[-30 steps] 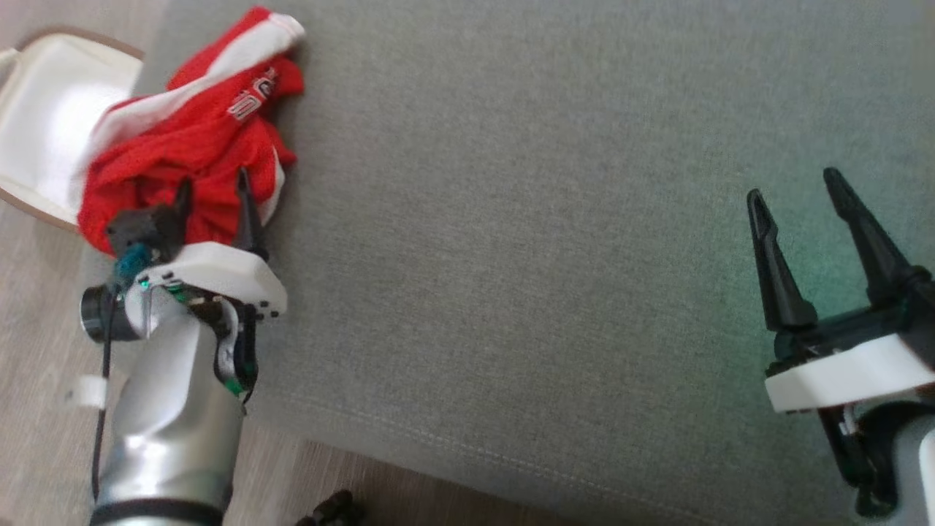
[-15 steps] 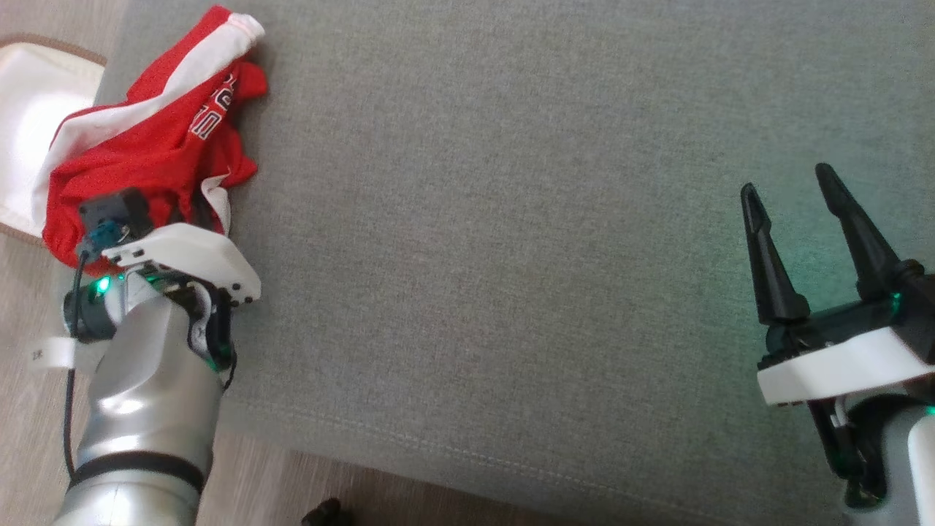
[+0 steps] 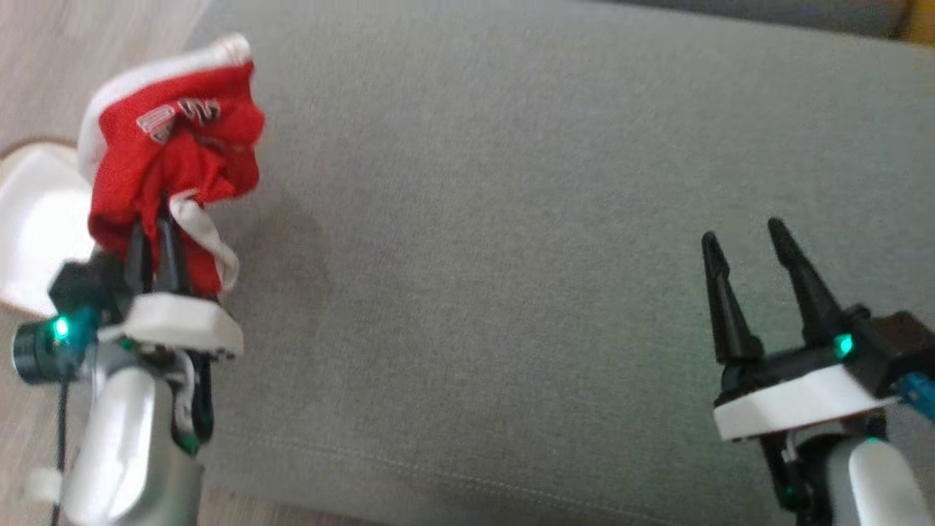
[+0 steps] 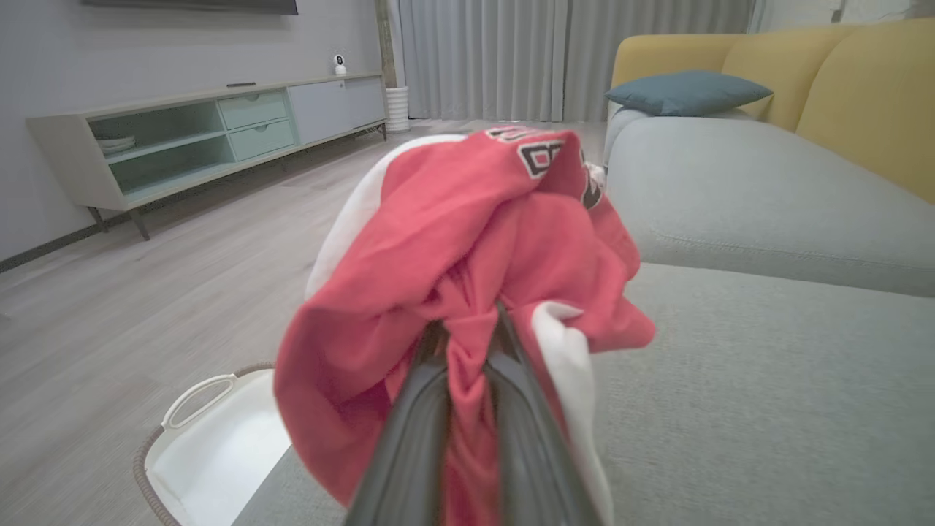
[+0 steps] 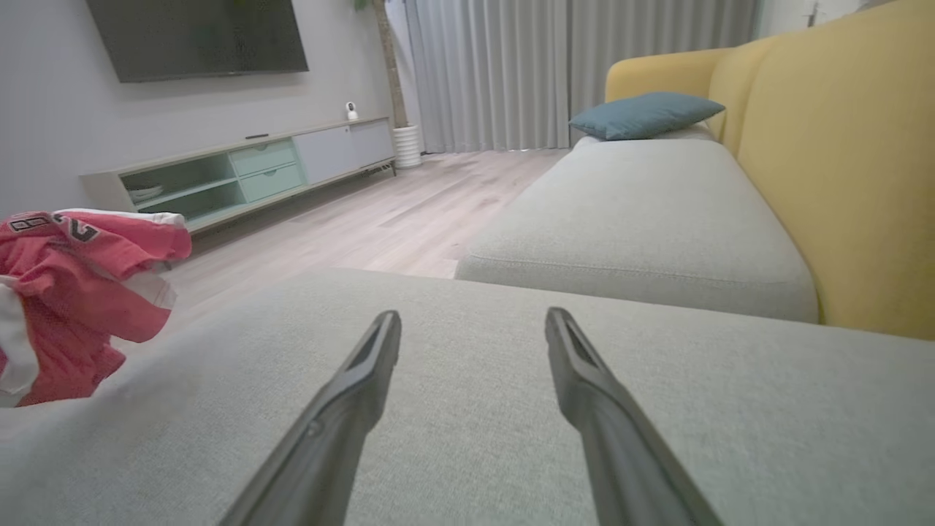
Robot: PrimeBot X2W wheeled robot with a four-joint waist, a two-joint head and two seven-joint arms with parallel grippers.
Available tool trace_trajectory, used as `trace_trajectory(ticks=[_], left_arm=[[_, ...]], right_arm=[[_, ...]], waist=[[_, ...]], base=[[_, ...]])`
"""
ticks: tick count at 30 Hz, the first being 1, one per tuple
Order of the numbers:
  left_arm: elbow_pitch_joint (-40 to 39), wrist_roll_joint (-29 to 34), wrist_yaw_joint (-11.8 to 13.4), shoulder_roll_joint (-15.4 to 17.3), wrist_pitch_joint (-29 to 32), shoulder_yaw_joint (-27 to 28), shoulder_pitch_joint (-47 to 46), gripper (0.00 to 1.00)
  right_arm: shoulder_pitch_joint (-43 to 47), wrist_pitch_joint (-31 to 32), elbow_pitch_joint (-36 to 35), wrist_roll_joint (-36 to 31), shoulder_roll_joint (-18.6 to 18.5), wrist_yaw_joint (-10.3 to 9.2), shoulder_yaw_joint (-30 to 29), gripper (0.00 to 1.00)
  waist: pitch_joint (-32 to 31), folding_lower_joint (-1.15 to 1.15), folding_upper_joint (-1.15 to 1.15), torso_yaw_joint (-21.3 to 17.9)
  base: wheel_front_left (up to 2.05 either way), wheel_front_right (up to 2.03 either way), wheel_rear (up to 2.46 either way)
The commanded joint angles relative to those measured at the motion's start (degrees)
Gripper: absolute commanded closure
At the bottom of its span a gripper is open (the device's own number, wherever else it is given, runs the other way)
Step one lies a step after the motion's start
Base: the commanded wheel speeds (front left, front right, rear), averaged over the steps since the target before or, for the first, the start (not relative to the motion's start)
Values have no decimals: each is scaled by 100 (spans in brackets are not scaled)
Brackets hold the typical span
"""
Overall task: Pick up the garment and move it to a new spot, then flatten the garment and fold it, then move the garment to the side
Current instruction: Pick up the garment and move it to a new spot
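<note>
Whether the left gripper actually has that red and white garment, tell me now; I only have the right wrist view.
Observer: It does. The left gripper is shut on the red and white fabric garment, with a twist of cloth pinched between its two fingers.
Operator: Report what lies below it.
Observer: A white basket with a brown woven rim sits on the wooden floor, just off the corner of the grey fabric sofa cushion.
Operator: Give me its place on the cushion.
Observer: In the head view the garment is bunched at the cushion's far left edge and casts a shadow on the cushion beside it.
</note>
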Motion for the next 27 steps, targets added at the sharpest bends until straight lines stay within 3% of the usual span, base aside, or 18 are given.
trace_trajectory(ticks=[1,5,12,21,27], left_arm=[[-410,61,45,203,-49,110,-34,100],[-960,168,69,172,112,-73,301,100],[-1722,211,-112,-21,519,-607,565,100],[-1016,135,-474,-425,612,-1488,203,100],[-403,63,-602,-547,562,-2069,24,100]], right_arm=[[-49,-70,-168,29,28,20,145,0],[15,-129,-100,61,73,20,193,0],[-5,-219,-24,152,124,20,276,0],[-101,-388,152,329,143,20,305,0],[-126,-523,244,513,144,20,265,0]], waist=[[-278,0,0,-225],[-396,0,0,-443],[-377,0,0,-1246],[-106,0,0,-2582],[158,0,0,-3171]], base=[[0,0,0],[0,0,0],[0,0,0],[0,0,0],[0,0,0]])
